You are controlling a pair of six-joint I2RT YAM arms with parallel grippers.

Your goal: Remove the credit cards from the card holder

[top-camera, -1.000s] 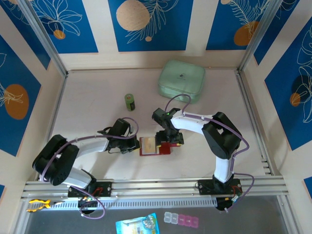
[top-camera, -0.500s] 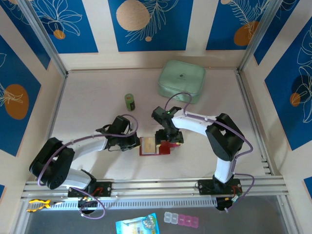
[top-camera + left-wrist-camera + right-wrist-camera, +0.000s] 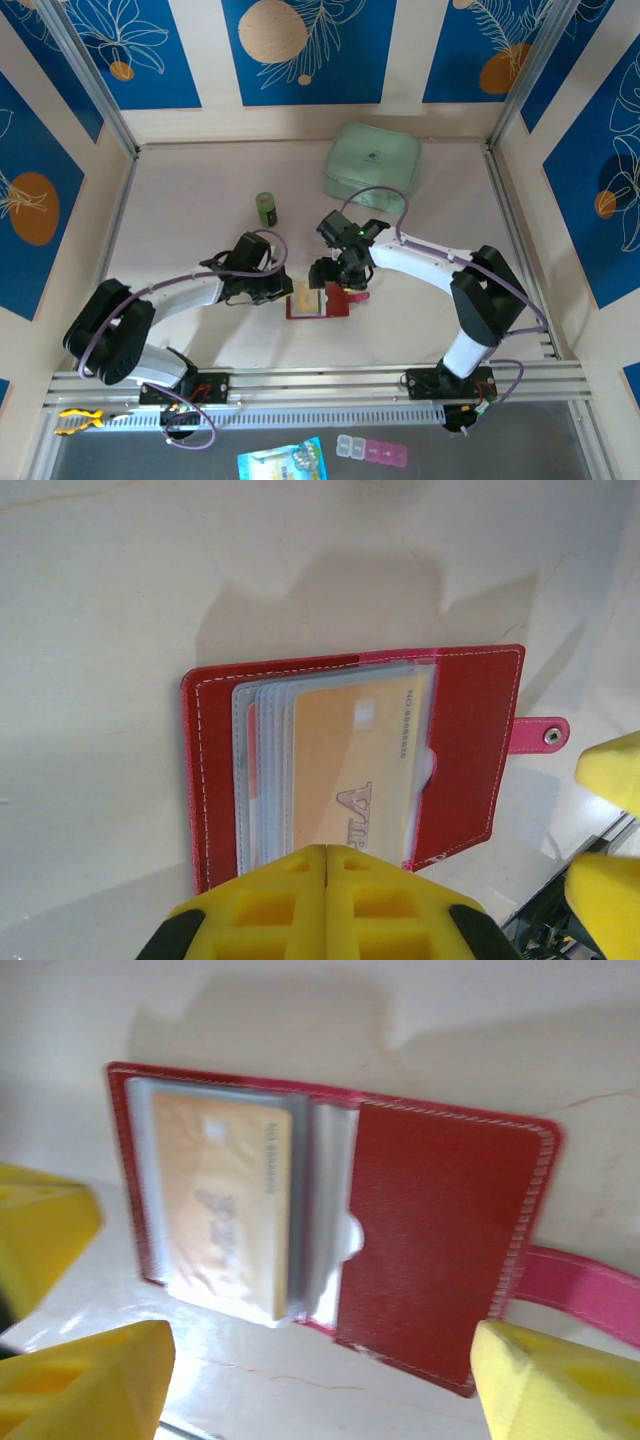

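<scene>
jaws of the right gripper (image 3: 322,1345) stand spread above the table (image 3: 190,200); the left gripper (image 3: 327,855) is pressed together at the edge of the open card holder (image 3: 465,750). best to pin it flat, then slide the orange credit cards (image 3: 350,770) from the clear pocket (image 3: 248,780).

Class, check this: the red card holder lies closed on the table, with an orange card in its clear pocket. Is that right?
Not quite. The card holder lies open, not closed, as the left wrist view shows; the orange card is in its clear pocket.
</scene>
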